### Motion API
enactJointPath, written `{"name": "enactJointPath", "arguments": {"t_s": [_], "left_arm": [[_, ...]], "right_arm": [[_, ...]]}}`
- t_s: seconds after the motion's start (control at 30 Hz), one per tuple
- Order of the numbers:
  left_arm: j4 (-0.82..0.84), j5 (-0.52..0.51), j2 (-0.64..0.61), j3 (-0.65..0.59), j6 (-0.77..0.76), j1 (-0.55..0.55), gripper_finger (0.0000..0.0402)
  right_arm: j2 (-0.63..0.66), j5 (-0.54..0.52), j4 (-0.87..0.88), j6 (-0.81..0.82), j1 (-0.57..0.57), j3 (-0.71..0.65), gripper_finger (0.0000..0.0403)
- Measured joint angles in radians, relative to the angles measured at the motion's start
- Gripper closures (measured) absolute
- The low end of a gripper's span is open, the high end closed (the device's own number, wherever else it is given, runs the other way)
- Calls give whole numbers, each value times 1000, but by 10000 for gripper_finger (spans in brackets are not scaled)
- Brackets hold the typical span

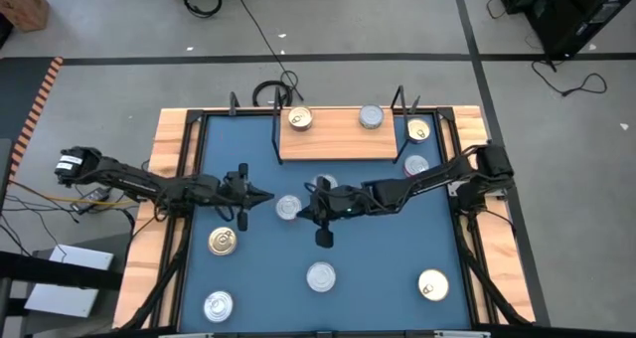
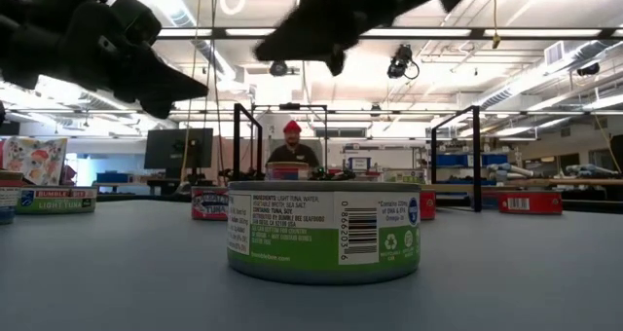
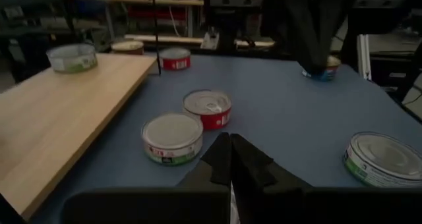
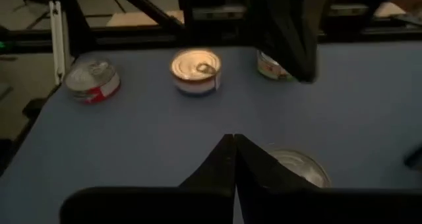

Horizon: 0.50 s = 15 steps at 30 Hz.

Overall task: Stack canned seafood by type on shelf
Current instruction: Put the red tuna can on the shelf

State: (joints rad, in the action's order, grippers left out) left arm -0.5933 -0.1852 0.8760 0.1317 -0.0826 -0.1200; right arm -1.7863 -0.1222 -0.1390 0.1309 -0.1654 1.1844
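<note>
Closest to the low camera stands 1 round green-labelled silver tin (image 2: pixel 324 230) on the blue table (image 1: pixel 378 268). Both dark grippers hover mid-table, fingers pressed together and empty: left gripper (image 1: pixel 266 196) beside a silver-lidded tin (image 1: pixel 288 208), right gripper (image 1: pixel 310 201) opposite. Far off, the light-wood shelf (image 1: pixel 338 136) carries 2 tins.

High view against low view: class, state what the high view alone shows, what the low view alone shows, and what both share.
High view only: the whole shelf with two tins on it, a gold-lidded tin and a silver-lidded tin, and both shut grippers, left gripper and right gripper, over the blue table.
Low view only: a green-labelled tin side-on with its barcode, and a person in the room behind.
Both: the dark arms above tins scattered on the table.
</note>
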Motion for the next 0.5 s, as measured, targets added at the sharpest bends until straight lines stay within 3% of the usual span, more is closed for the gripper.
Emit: {"name": "enactJointPath", "arguments": {"t_s": [0.5], "left_arm": [[-36,-24,28,-5,133,2,397]], "right_arm": [[-225,-69,359,-67,0,286,328]]}}
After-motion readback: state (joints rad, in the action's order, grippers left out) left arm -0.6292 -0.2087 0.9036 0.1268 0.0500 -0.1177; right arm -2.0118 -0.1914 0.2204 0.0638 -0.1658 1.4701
